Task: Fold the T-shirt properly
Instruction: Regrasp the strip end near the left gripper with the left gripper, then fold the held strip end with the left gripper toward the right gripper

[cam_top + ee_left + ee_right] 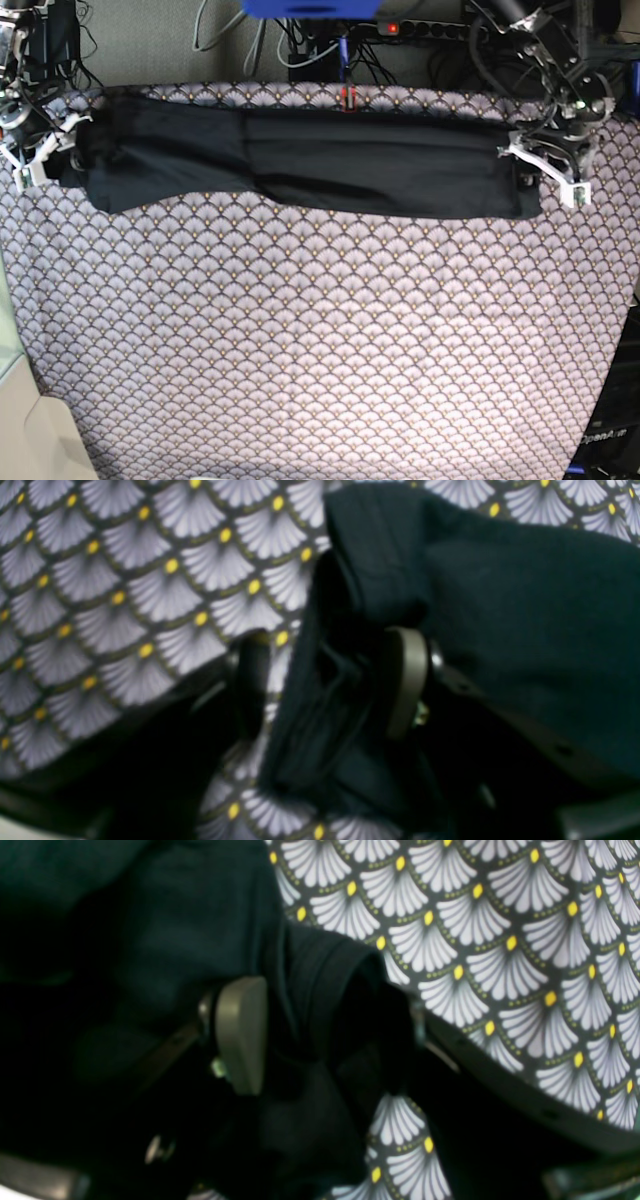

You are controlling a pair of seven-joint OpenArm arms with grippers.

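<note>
The shirt [300, 165] lies as a long narrow band across the far side of the bench [320, 350], its long axis running straight from one set of jaws to the other. It looks already folded lengthwise, and it has part-open jaws around both short ends.

The left jaws [330, 680] sit at the band's end on the base view's right. In the left wrist view a bunched edge of black cloth lies between a grey pad [407, 680] and the darker finger opposite; the jaws are part closed on it, though blur hides whether the far finger presses the cloth. The rest of the shirt stretches away from these jaws on the pad's side.

The right jaws [320, 1035] sit at the other end, part closed over a thick rolled fold between a grey pad [240, 1035] and the dark finger beyond it. From here too the shirt runs off past the pad.

Each arm is at its own end, neither nearer the middle. A crosswise fold would likely mean carrying one end along the long axis toward the other jaws.
</note>
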